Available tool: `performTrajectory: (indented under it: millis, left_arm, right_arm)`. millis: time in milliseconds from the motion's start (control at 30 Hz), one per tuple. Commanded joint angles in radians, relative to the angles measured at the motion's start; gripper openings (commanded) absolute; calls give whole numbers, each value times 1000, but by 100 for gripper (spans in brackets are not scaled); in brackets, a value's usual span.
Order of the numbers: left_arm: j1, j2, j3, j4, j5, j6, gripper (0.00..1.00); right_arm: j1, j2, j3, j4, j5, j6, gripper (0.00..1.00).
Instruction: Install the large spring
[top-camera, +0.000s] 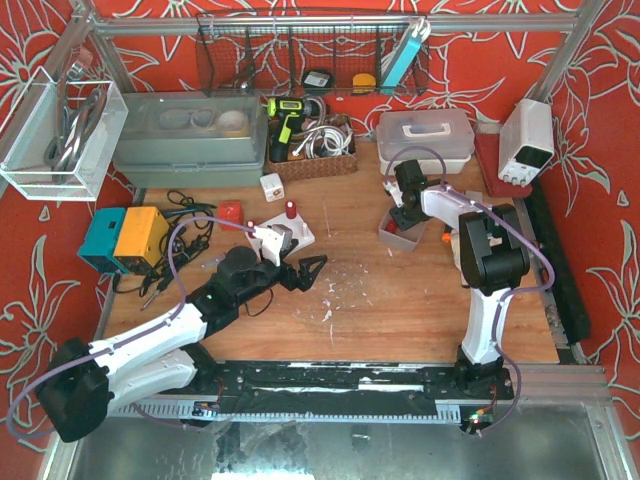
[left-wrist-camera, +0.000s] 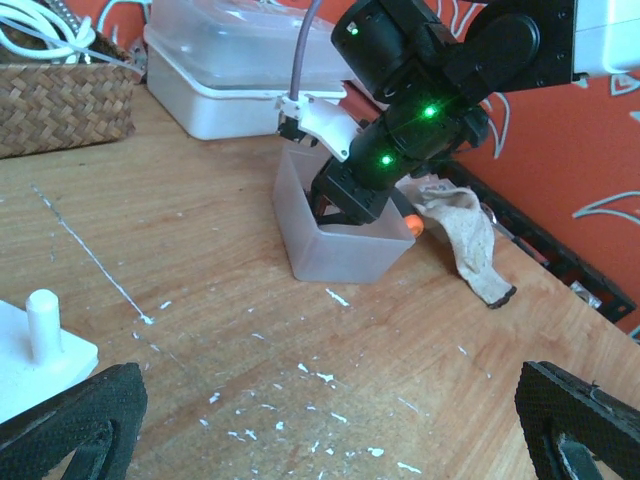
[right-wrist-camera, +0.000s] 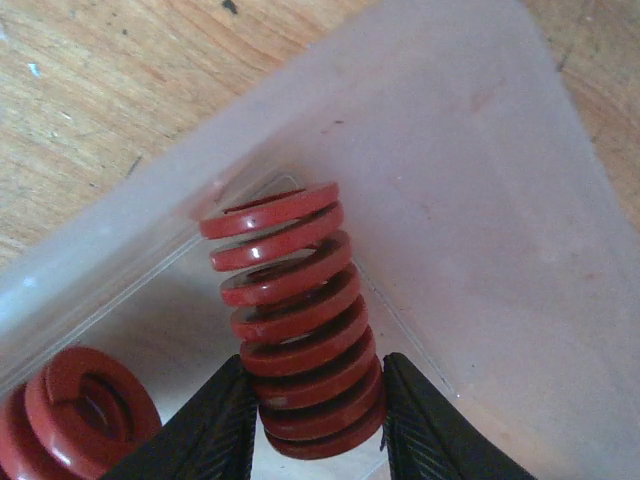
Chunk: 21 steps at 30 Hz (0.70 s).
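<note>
Inside a translucent bin (right-wrist-camera: 480, 200), the right gripper (right-wrist-camera: 315, 400) pinches the large red spring (right-wrist-camera: 290, 310) by its near coils, likely to lift it out; the left gripper (left-wrist-camera: 325, 425) hovers wide open and empty beside a white peg (left-wrist-camera: 42, 320).

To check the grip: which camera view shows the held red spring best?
The right wrist view: the red spring is clear, clamped in the right end effector. The top view shows it only partly, and the left wrist view shows only its bin.

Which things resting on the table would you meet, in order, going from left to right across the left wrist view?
white peg → translucent bin → crumpled cloth
</note>
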Motion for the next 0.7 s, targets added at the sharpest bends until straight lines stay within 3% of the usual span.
performTrajectory:
  millis: [0,667]
  left_arm:
    - [-9,-2,15,7,-20,14,100]
    - [-9,23,20,-13,-75,-5,100]
  right_arm:
    - [-7,-26,19,-75,-21,1,18]
    - [-5,-278,-158,-31,-18,148,7]
